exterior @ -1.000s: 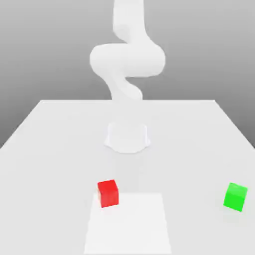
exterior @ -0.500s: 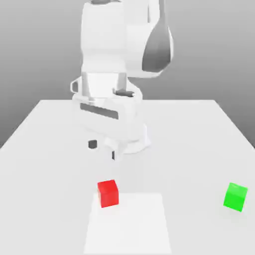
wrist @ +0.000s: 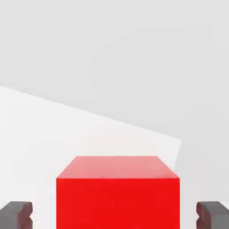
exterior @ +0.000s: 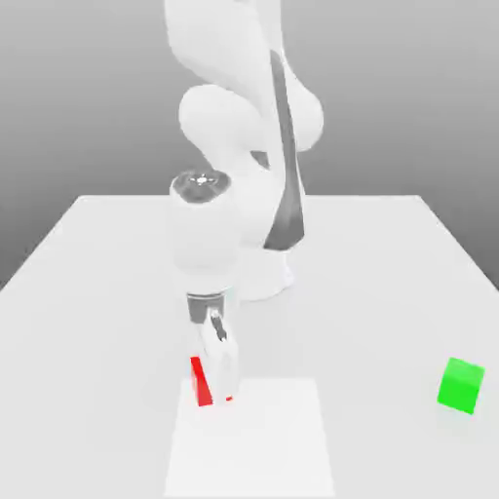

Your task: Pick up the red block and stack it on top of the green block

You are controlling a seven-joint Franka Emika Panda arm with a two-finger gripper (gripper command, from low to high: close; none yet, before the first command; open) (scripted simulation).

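Between the jaws [exterior: 216, 375]: red block [wrist: 117, 197], resting on the table [exterior: 390, 253], pads [wrist: 214, 214] apart, small gaps either side. Grasp step in hand. Next: clamp, lift, carry sideways to green block [exterior: 461, 385], well apart.

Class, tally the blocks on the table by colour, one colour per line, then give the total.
Red block: 1
Green block: 1
Total: 2
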